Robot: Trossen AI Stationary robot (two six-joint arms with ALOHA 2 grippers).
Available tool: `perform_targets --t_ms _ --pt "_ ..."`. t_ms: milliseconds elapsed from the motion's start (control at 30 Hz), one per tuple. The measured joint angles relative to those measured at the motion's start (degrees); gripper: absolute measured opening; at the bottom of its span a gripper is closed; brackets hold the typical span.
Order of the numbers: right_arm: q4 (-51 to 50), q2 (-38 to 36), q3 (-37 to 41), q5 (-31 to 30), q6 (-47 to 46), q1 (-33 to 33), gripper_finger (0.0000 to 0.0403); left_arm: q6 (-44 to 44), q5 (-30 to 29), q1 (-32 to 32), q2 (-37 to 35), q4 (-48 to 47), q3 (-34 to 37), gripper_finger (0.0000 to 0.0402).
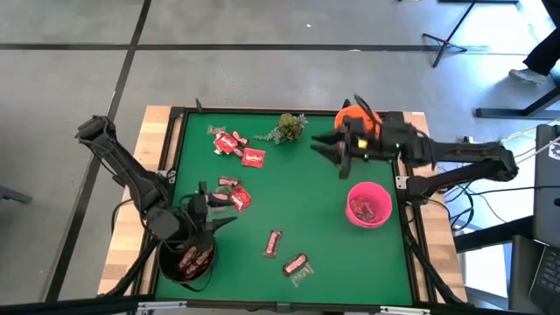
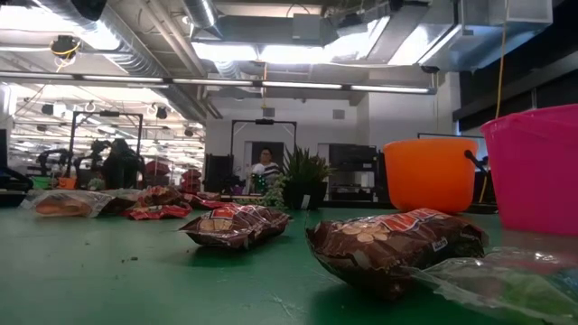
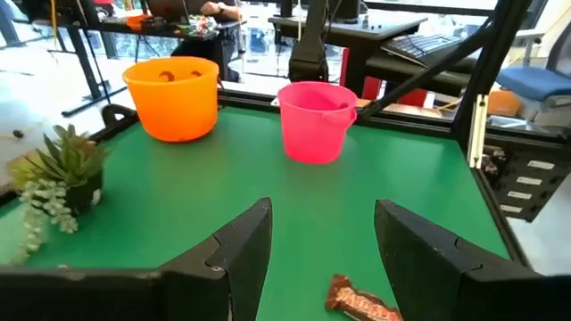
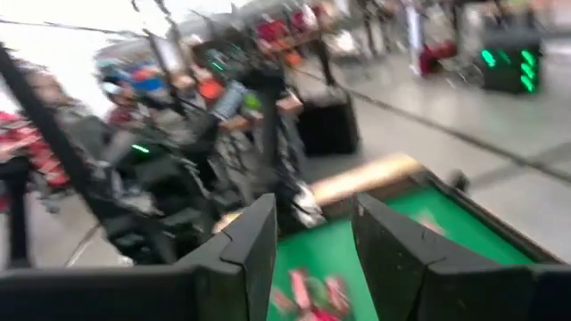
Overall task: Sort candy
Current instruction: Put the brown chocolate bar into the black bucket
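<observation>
Nearest the low camera lies a dark brown bar [image 2: 393, 248], long axis running from 9 to 3 o'clock, touching a clear-wrapped sweet [image 2: 506, 284] at its 4 o'clock; the print on the bar is too blurred to read.

In the left wrist view the left gripper [image 3: 323, 239] has its fingers spread wide and empty, and another brown bar [image 3: 361, 306] sits just below the gap, a little toward 5 o'clock, its long axis slanting from 10 to 4. In the high view this gripper hangs by the black bowl [image 1: 166, 269], which already holds candy, so the left arm is judged the nearer one.

Farther out, red packets [image 1: 234, 143] cluster at the table [image 1: 306, 201]'s 11 o'clock, their white print unreadable.

The right gripper [image 1: 325, 149] hovers beside the orange bowl [image 1: 372, 125], beyond the pink bowl [image 1: 382, 191], fingers parted and empty.
</observation>
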State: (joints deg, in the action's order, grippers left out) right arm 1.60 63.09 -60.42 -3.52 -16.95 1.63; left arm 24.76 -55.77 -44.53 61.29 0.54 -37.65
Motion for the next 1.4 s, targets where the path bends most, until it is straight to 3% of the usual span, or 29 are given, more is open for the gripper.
perform_targets --t_ms 167,367,500,733,967,1400 --pt "8.2 3.6 0.0 -2.0 5.7 -8.9 0.0143 0.3 0.6 0.0 0.2 2.4 0.0 0.0188" --pt "11.2 11.7 0.0 -4.6 10.7 -16.0 0.0143 0.2 0.4 0.0 0.2 3.7 0.0 0.0188" --pt "17.9 18.0 0.0 -10.6 9.9 -18.0 0.0143 0.2 0.4 0.0 0.2 3.7 0.0 0.0188" --pt "35.6 27.6 0.0 -9.4 9.7 -19.2 0.0143 0.5 2.0 -0.2 0.2 4.2 0.0 0.0188" --pt "32.9 30.0 0.1 -6.4 8.3 -19.4 0.0143 0.2 4.3 -0.3 0.2 10.5 0.0 0.0188" --pt "33.3 29.9 0.1 -6.4 13.0 -20.9 0.0143 0.1 2.9 -0.2 0.2 10.7 0.0 0.0188"
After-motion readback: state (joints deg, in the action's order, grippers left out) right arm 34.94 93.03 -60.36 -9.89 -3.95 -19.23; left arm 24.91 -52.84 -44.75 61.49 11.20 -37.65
